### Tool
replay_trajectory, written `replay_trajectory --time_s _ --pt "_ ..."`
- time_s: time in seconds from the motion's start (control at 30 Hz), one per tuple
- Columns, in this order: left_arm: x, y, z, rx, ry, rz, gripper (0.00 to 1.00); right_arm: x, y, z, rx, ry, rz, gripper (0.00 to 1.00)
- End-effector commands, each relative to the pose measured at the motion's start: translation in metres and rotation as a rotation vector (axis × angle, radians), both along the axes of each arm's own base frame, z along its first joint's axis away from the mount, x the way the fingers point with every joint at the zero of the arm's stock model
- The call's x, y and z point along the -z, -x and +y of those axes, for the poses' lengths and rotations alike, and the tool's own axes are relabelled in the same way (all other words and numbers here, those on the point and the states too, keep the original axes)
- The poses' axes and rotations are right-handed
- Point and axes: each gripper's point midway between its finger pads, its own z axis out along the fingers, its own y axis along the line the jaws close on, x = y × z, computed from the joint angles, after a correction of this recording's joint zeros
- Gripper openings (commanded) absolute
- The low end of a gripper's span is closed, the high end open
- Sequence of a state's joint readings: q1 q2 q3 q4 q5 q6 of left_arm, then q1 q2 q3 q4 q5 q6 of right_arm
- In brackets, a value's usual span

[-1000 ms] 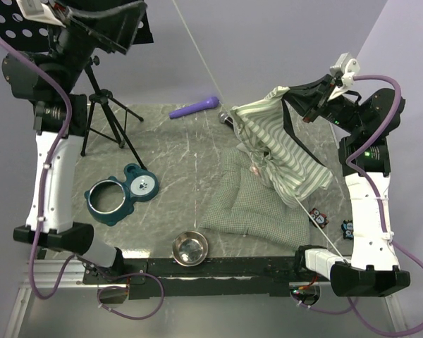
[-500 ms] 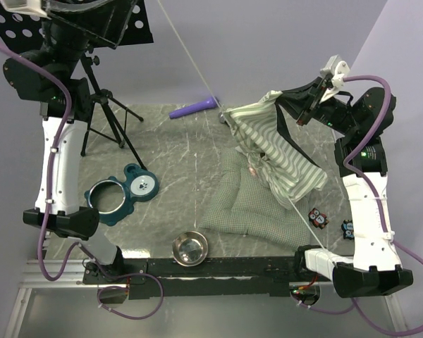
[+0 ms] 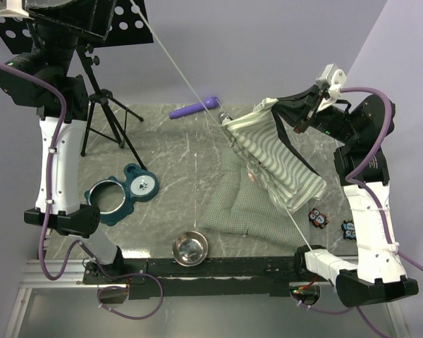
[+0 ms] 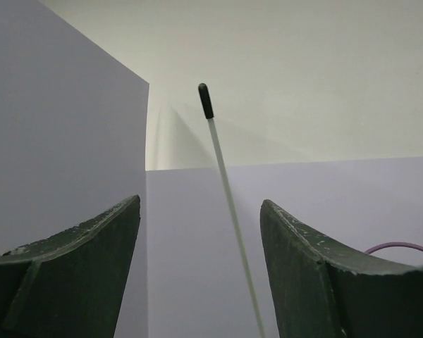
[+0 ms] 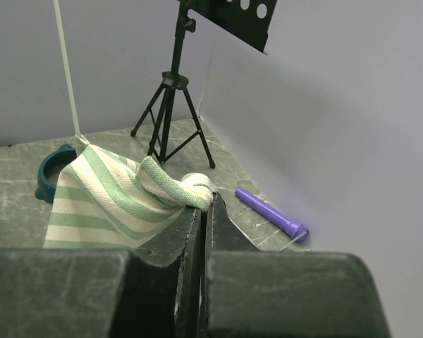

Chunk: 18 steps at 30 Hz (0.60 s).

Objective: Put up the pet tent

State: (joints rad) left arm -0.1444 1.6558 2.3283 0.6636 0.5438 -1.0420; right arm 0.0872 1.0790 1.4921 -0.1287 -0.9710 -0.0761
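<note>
The pet tent (image 3: 278,158) hangs as a green-and-white striped bundle over its checked cushion mat (image 3: 243,204). My right gripper (image 5: 206,202) is shut on a folded edge of the striped fabric (image 5: 113,190), held up above the table's back right (image 3: 276,107). A thin white pole (image 3: 183,70) runs from the tent's top corner up to the top left, and its lower end comes out of the fabric near the right arm's base. My left gripper (image 4: 199,203) is raised high and open. The pole (image 4: 225,197) with its black tip passes between the fingers without touching them.
A teal double bowl holder (image 3: 118,193) lies at the left and a steel bowl (image 3: 189,247) at the front edge. A music stand on a tripod (image 3: 107,120) stands at the back left, with a purple stick (image 3: 194,107) by the back wall. Two small toys (image 3: 319,217) lie by the right arm.
The left arm has lifted and swung, and its jaws have narrowed a little. The pole's top has tilted leftwards. The right gripper has moved left, drawing the striped fabric tauter along the pole.
</note>
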Motion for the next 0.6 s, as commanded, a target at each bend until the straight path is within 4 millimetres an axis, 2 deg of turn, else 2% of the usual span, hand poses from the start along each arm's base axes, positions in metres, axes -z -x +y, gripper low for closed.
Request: replay_trajectory --time_s 0.0,0.13,0.27,0.43,0.47,0.5,0.53,0.57 --pt "-0.013 0.02 0.008 0.017 0.051 -0.043 0.7 -0.009 0.011 0.002 0.0 0.003 -0.062 0.0" --pt "-0.016 0.031 0.009 0.046 0.059 -0.066 0.62 -0.008 0.012 0.003 -0.001 0.003 -0.058 0.0" --pt "-0.017 0.035 0.009 0.058 0.06 -0.071 0.42 -0.008 0.014 0.004 0.0 0.001 -0.059 0.0" --pt "-0.015 0.039 0.008 0.071 0.05 -0.08 0.29 -0.008 0.015 0.007 -0.003 0.003 -0.058 0.0" --pt "-0.015 0.041 0.008 0.074 0.047 -0.082 0.22 -0.007 0.015 0.008 -0.003 0.003 -0.056 0.0" --pt "-0.014 0.041 0.007 0.076 0.041 -0.08 0.06 -0.007 0.015 0.008 -0.003 0.002 -0.056 0.0" --pt "-0.011 0.038 0.006 0.08 0.036 -0.064 0.01 -0.007 0.014 0.008 -0.001 0.001 -0.052 0.0" --pt "-0.007 0.036 0.003 0.079 0.018 -0.059 0.01 -0.007 0.012 0.009 0.002 0.0 -0.052 0.0"
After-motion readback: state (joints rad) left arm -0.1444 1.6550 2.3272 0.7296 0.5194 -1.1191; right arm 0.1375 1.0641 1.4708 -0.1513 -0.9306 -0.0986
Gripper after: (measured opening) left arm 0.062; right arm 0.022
